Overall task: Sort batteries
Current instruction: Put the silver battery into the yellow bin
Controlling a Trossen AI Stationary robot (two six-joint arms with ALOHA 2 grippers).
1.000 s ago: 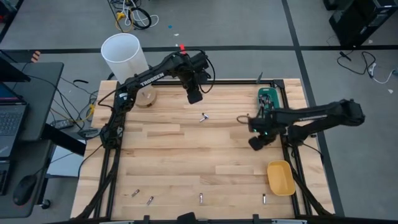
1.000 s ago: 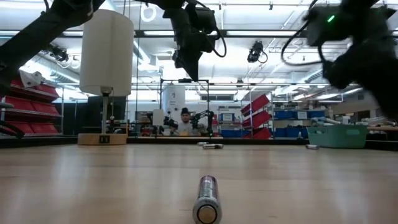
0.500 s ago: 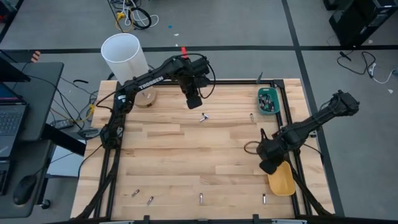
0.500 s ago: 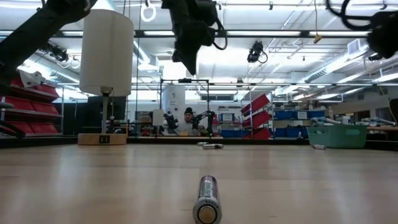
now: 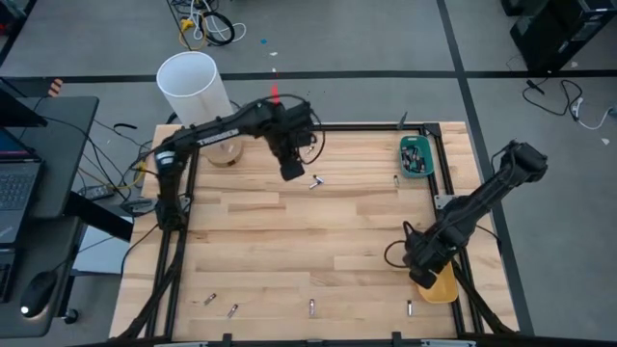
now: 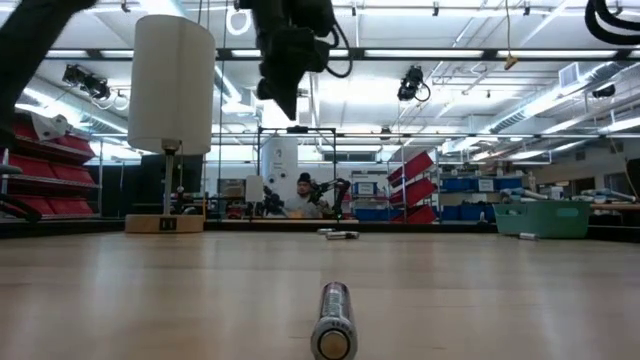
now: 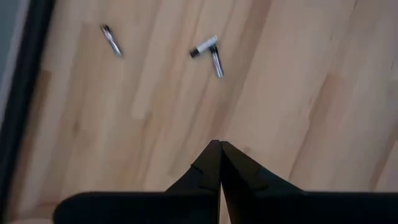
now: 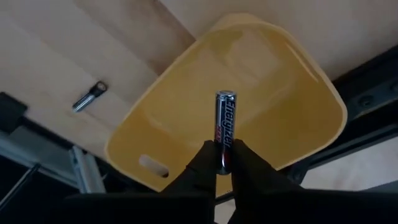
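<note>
— So where is the battery (image 8: 224, 132) now?
— Pinched upright in the right gripper (image 8: 222, 163), above the empty yellow tray (image 8: 186, 134) at the bench's near right corner.
— And doing it well?
— Release low and centred. Farther off, the left gripper (image 7: 219, 148), fingers closed on nothing, hangs near two batteries (image 7: 209, 51) by the far edge.

You have eight loose batteries (image 5: 310, 307) on the table (image 5: 289, 241), one Energizer battery (image 8: 224, 127) held aloft, one yellow tray (image 8: 280, 81), one teal tray (image 5: 403, 154).

We had two black arms (image 5: 217, 125) made of long tubes, with looping black cables and pointy black jaws.
</note>
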